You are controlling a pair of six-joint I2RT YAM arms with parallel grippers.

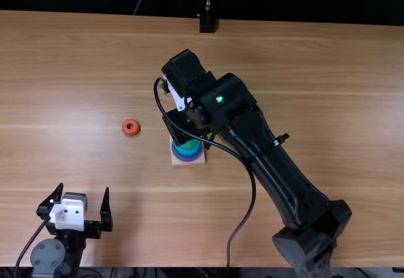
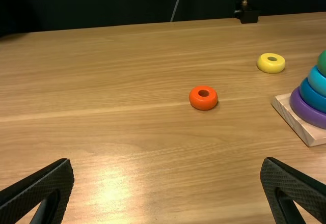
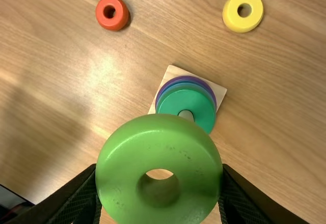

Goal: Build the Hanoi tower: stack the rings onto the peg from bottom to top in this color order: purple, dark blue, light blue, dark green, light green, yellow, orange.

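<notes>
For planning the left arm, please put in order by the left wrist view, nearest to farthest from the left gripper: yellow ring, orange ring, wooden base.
1. Orange ring, leftmost.
2. Wooden base, further right.
3. Yellow ring, beyond both.

Blk arms (image 1: 278, 174) have wht panels (image 1: 67, 216), blk cables (image 1: 254, 193).

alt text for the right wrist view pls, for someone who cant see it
A claw grips a light green ring in the foreground, partly hiding a ring stack on a square wooden base, with a dark green ring on top. An orange ring and a yellow ring lie loose on the wooden table.
</notes>
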